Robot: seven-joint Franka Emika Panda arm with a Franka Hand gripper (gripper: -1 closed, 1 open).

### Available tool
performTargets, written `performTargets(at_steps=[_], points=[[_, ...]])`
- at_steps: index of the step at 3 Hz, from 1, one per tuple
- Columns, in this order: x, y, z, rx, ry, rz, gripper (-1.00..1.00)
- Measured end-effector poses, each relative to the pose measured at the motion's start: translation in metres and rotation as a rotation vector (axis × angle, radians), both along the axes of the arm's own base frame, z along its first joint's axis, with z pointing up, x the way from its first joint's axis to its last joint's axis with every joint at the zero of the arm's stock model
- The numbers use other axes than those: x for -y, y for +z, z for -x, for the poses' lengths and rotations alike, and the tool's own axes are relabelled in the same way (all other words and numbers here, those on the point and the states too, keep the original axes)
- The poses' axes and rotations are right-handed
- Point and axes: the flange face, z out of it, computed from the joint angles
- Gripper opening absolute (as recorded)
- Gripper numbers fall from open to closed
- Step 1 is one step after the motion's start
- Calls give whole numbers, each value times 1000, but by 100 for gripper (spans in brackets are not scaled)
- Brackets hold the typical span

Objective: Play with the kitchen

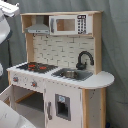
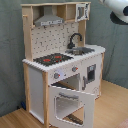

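Only parts of the arm show. In the first exterior view, a white arm segment (image 1: 4, 30) rises along the first exterior view's left edge. In the second exterior view, a white-and-black segment (image 2: 118, 10) hangs at the top right corner.

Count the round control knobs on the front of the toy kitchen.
2. Both sit on the white panel under the black-and-red hob in the second exterior view: one round grey knob nearer the open oven door's hinge side, another towards the sink. More may be hidden.

kitchen (image 1: 60, 75) looks like matte white panels with light wood edges, glossy black faucet (image 1: 84, 59), metal-looking sink (image 2: 81, 50).
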Motion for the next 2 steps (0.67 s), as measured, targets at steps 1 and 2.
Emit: performTargets(at_steps=[1,2], points=[[-12,-6,-1,31,-16,-37,100],[-22,-13,-3,66,-33,-76,100]])
